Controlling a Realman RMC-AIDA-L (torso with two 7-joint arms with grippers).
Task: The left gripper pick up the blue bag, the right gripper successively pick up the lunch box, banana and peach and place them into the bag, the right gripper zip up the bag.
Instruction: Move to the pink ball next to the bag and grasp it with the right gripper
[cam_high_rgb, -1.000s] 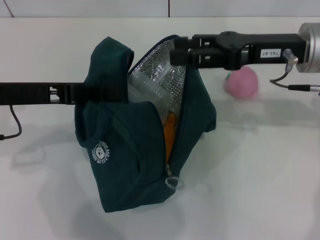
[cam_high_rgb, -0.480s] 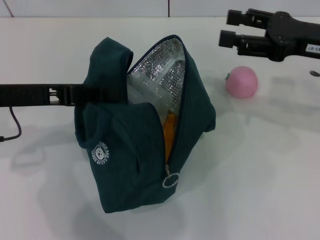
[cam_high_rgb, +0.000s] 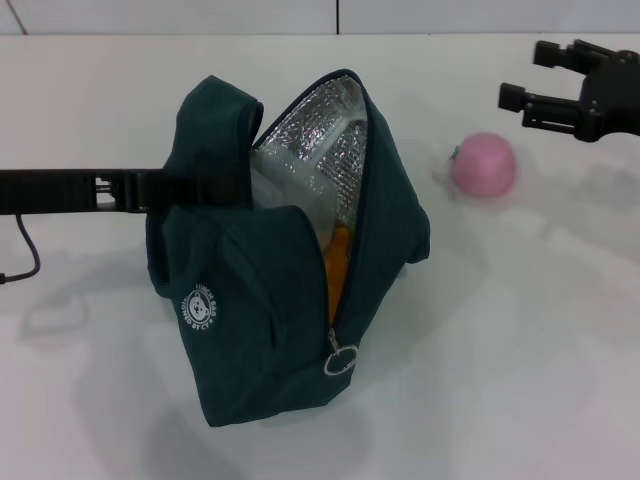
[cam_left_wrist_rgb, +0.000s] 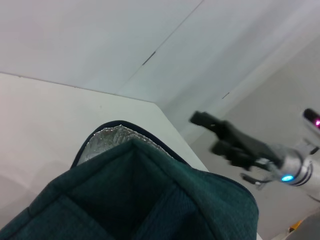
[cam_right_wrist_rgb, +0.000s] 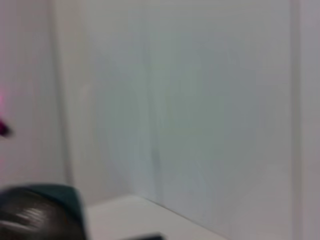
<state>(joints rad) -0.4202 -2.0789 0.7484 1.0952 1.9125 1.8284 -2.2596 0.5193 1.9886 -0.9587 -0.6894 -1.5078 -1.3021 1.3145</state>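
Teal fabric bag: dark blue-green insulated lunch bag w/ silver foil lining (cam_high_rgb: 285, 290) stands on white desk (cam_high_rgb: 520, 350), mouth gaping upward, zipper not yet closed; round metal zip pull ring (cam_high_rgb: 340, 360) hangs low at front.
Bag contents: clear plastic lunch box (cam_high_rgb: 285, 195) visible inside vs. foil; orange-yellow strip, prob. the banana (cam_high_rgb: 338, 262), wedged at zip edge.
Pink round peach: soft pink peach w/ small green stem end (cam_high_rgb: 483, 164) sits on desk, right of bag, apart from it, nothing touching it.
Left gripper: black left gripper (cam_high_rgb: 185, 188) reaches in from left, clamped on bag's upper folded flap, holding mouth open; fingers themselves mostly hidden by fabric.
Right gripper: black right gripper (cam_high_rgb: 530, 78) hovers above & slightly beyond peach, empty, fingers spread apart; also seen far off in left wrist view (cam_left_wrist_rgb: 207, 132).
Step in hand: judged as peach pick, w/ lunch box & banana seemingly already in.
How to do it well: bring right gripper down straight over peach, centre it betw. fingers, close gently since round fruit may roll or squirt out sideways.
Approach to bag: carry peach over the wide upper part of opening, near foil, not the narrow zip end by banana.
Risk: knocking bag's rim could pull flap in left gripper's hold; keep clear of rim on entry.
Right wrist view: shows only wall & a dark blur, no use for judging aim.
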